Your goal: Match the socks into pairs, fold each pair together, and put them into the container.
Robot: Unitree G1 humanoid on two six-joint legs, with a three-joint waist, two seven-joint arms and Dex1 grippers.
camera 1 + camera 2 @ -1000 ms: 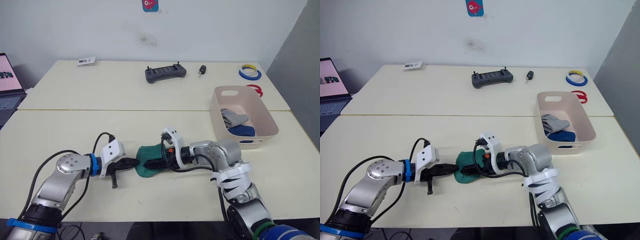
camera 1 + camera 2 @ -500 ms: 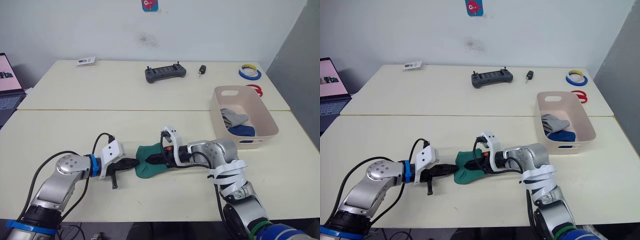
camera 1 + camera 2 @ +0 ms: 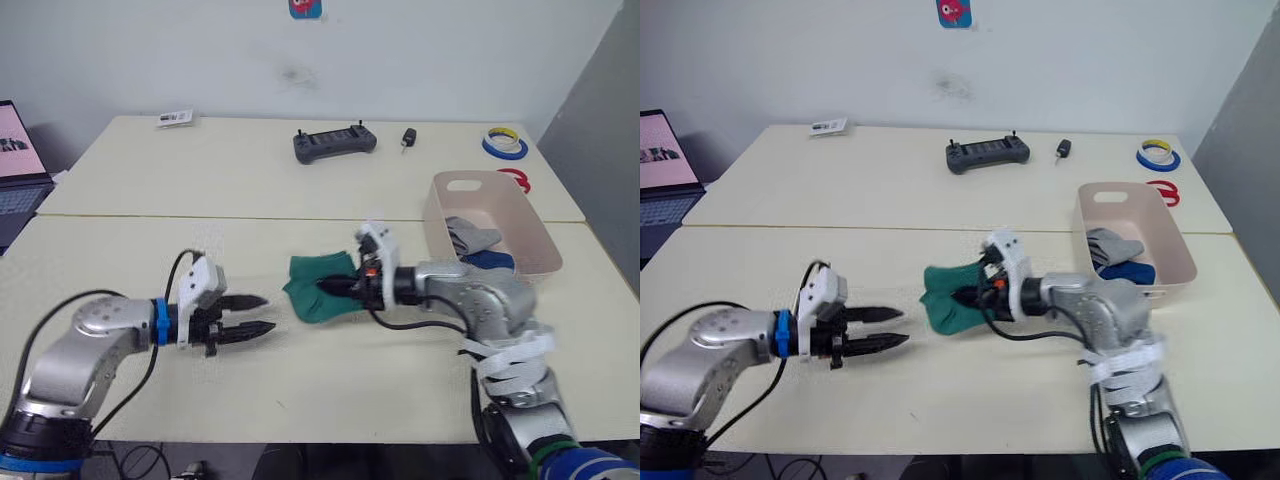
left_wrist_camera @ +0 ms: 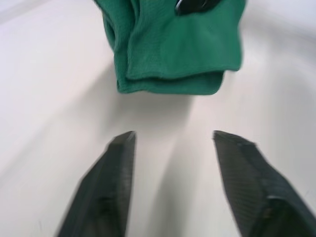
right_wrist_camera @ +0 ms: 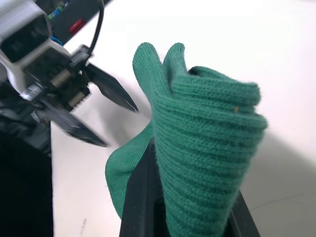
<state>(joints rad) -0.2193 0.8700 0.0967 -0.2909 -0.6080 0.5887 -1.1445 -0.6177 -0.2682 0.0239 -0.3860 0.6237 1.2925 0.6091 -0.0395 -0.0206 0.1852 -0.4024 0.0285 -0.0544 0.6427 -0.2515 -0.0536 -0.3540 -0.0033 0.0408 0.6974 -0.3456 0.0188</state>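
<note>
1. Two pale cream tables (image 3: pixel 120 250) stand end to end against a white wall, with a laptop (image 3: pixel 20 160) at the far left edge and a small card (image 3: pixel 174 119) on the far table.
2. On the near table the left gripper (image 3: pixel 255 316) hovers low over the surface with its two black fingers (image 4: pixel 111 182) spread well apart and nothing between them; it points toward the socks and stops just short of them.
3. Just beside those fingertips hang the green socks (image 3: pixel 318 285), folded into a bundle; in the left wrist view the layered edges (image 4: pixel 168 54) sit stacked one on another.
4. From the other side the right gripper (image 3: pixel 345 289) is clamped on the green bundle, the knit fabric draped over and around its black fingers (image 5: pixel 143 197), so the bundle is lifted clear of the table.
5. On the far table sit a dark handheld controller (image 3: pixel 334 142) and a small black key fob (image 3: pixel 407 138).
6. At the right the container (image 3: pixel 455 187) rests across the seam of the two tables, holding a grey pair (image 3: pixel 472 236) and a dark blue pair (image 3: pixel 488 258) side by side.
7. Beyond it lie a roll of blue and yellow tape (image 3: pixel 502 144) and a pair of red-handled scissors (image 3: pixel 516 178).
</note>
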